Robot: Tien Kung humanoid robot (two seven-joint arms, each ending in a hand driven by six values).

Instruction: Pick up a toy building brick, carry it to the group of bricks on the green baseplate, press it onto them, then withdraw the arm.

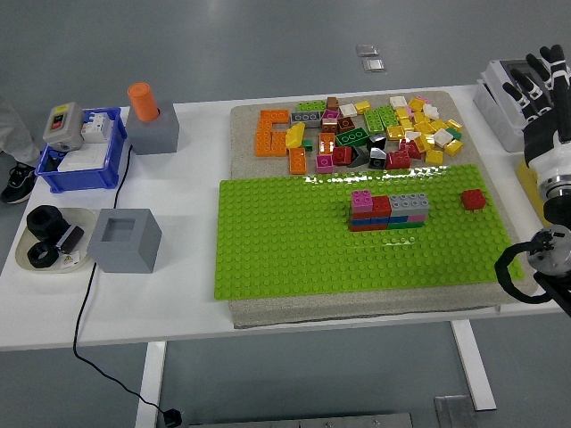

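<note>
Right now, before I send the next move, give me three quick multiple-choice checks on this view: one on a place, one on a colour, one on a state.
1. Where does the lone red brick sit?
A. On the green baseplate, right of the built group of bricks
B. In the blue bin
C. In the loose pile

2. What colour is the cylinder on the far grey block?
A. Blue
B. Orange
C. Green

3. What is the right hand doing?
A. Pressing a brick onto the group
B. Gripping a brick over the pile
C. Open at the right edge, holding nothing

Answers:
1 A: it stands alone on the studs, apart from the group.
2 B: its top and side are plainly orange.
3 C: the black fingers are spread beyond the table's right end, well clear of all bricks.
</note>
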